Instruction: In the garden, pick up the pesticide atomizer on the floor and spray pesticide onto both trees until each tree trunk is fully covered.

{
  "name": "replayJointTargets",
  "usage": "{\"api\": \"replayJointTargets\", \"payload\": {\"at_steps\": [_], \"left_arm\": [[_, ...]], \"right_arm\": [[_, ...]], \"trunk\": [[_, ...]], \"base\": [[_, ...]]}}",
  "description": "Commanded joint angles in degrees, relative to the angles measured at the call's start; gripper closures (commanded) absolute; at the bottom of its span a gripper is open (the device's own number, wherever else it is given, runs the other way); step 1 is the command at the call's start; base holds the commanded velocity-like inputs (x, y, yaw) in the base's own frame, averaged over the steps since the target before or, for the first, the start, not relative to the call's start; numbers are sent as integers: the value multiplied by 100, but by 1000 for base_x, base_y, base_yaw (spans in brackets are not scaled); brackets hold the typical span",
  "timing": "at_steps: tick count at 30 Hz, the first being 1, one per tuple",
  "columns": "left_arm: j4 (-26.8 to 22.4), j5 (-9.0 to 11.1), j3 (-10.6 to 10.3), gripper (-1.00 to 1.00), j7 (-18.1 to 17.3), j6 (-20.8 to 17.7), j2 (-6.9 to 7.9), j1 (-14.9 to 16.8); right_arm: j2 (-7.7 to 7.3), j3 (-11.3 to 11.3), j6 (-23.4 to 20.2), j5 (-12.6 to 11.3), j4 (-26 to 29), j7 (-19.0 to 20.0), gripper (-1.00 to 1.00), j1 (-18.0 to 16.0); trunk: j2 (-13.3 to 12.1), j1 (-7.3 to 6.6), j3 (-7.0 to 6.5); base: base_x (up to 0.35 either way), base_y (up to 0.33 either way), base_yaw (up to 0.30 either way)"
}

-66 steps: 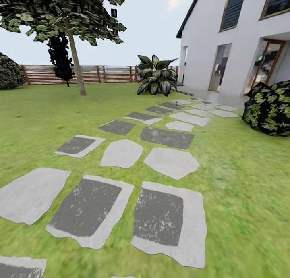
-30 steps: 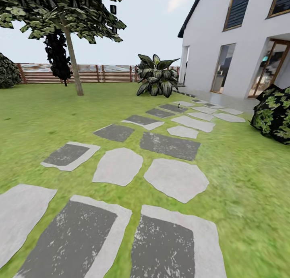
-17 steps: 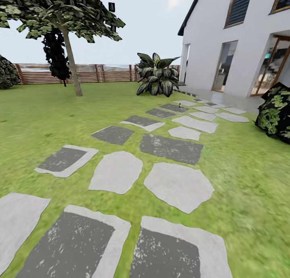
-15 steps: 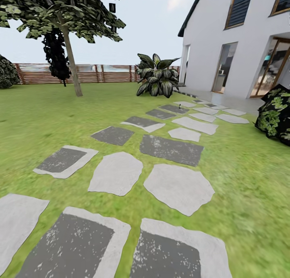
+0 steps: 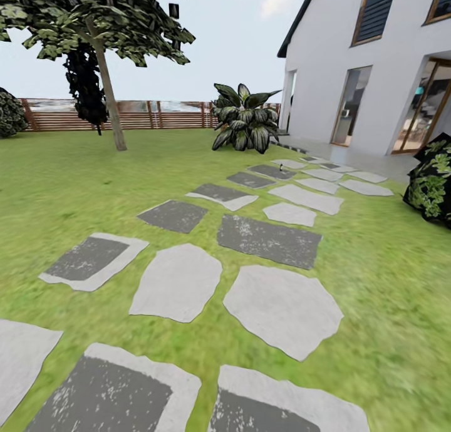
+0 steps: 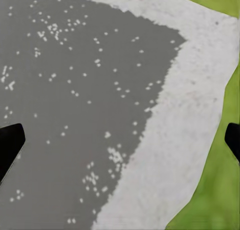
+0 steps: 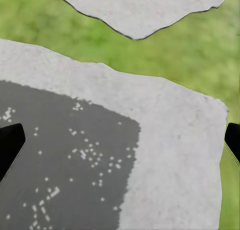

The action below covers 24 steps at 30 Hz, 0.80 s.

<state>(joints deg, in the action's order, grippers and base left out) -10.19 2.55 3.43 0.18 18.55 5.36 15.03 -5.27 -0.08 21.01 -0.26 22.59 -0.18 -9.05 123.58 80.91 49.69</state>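
The garden lawn (image 5: 75, 169) spreads ahead, ringed by a brown slat fence (image 5: 163, 114). One tree stands at the far left, its grey-brown trunk (image 5: 108, 94) bare under dark green foliage (image 5: 94, 12). A tiny dark object (image 5: 280, 166) stands on a far stepping stone, too small to identify. In the left wrist view my left gripper (image 6: 120, 145) is open over a grey stone slab (image 6: 75, 90), nothing between its black fingertips (image 6: 10, 142). My right gripper (image 7: 120, 142) is open too, above another slab (image 7: 165, 140) and grass.
A path of stepping stones (image 5: 269, 238) runs from me toward the white house (image 5: 376, 75). A broad-leaved plant (image 5: 244, 119) stands by the house corner. A leafy bush (image 5: 432, 181) sits at the right edge. A black columnar tree (image 5: 84, 87) stands behind the trunk.
The whole view has advanced along the stone path: the slabs slide toward me and the bush drifts right. Both grippers hang as before.
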Motion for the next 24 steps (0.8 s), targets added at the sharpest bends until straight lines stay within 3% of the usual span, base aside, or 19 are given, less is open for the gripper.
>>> {"api": "replayJointTargets", "payload": {"at_steps": [1, 24], "left_arm": [[0, 0, -2, -100, 0, 0, 0, 0], [0, 0, 0, -100, 0, 0, 0, 0]], "right_arm": [[0, 0, 0, 0, 0, 0, -100, 0], [0, 0, 0, 0, 0, 0, -100, 0]], "trunk": [[0, 0, 0], [0, 0, 0]], "base": [[338, 0, 0], [338, 0, 0]]}}
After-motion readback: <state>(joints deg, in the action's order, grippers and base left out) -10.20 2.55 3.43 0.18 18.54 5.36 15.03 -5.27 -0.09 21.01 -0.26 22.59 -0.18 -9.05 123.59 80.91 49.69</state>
